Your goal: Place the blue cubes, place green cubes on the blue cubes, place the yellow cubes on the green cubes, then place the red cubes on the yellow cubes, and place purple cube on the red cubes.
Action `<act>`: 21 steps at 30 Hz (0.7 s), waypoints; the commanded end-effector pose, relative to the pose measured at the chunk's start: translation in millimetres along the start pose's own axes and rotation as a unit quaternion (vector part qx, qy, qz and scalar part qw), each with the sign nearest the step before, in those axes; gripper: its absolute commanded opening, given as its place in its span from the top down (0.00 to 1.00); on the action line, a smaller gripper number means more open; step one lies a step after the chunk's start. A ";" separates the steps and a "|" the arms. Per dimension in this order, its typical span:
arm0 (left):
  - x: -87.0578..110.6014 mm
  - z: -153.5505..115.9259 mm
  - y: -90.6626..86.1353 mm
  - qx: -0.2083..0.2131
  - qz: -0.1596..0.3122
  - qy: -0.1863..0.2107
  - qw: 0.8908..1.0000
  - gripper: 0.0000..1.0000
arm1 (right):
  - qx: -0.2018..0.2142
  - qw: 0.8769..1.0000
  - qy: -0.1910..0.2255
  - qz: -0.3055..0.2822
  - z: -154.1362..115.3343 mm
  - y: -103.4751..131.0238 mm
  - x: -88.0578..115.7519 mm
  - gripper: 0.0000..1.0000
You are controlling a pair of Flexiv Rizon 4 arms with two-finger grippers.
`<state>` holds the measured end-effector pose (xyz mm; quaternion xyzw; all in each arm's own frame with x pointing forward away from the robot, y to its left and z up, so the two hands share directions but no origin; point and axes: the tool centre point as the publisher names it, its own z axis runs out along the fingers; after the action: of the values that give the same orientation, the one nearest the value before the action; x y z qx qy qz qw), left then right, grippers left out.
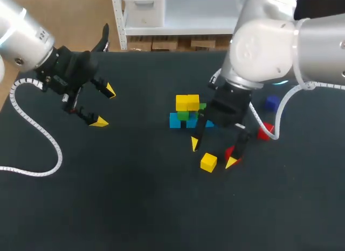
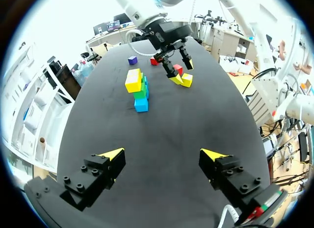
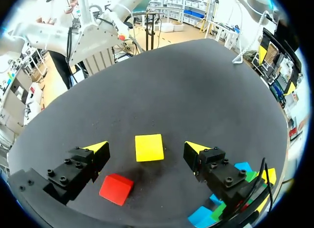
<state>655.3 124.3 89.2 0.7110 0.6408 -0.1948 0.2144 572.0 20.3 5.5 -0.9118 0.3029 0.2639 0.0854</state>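
Mid-table stands a stack: blue cubes (image 1: 175,120) at the bottom, green cubes (image 1: 186,115) on them, yellow cubes (image 1: 187,102) on top. In the left wrist view the stack (image 2: 140,88) is far ahead of my open left gripper (image 2: 162,154), which hangs empty over the table's left (image 1: 105,106). My right gripper (image 1: 213,154) is open over a loose yellow cube (image 3: 149,147) that lies between its fingertips with a gap on each side. One red cube (image 3: 116,189) lies beside its finger, another (image 1: 264,133) further right. A purple cube (image 1: 272,103) sits at the far right.
The stack's blue (image 3: 202,217) and green (image 3: 218,211) cubes lie close behind my right gripper's finger. A white coiled cable (image 1: 38,137) from my left arm trails across the table's left part. The dark table (image 1: 135,208) reaches to the near edge.
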 end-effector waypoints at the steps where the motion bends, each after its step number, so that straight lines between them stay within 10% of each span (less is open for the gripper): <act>1: 1.0 0.2 1.0 0.001 0.002 -0.001 1.000 0.00 | -0.001 1.000 -0.002 -0.001 2.8 -2.4 1.9 0.35; 2: 1.0 0.2 1.0 0.001 0.002 -0.001 1.000 0.00 | -0.002 1.000 -0.002 -0.001 3.4 -2.8 2.0 0.52; 9: 1.0 0.2 1.0 0.001 0.002 -0.001 1.000 0.00 | -0.014 1.000 -0.006 0.000 8.6 -4.4 4.2 0.72; 12: 1.0 0.2 1.0 0.001 0.002 -0.001 1.000 0.00 | -0.017 1.000 -0.005 0.002 9.4 -4.5 5.0 1.00; 21: 1.0 0.2 1.0 0.001 0.002 -0.001 1.000 0.00 | -0.011 1.000 -0.001 0.014 -3.5 -2.5 3.3 1.00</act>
<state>655.3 124.3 89.3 0.7110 0.6408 -0.1948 0.2144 577.3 23.8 -0.8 -0.9090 0.3106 0.2695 0.0680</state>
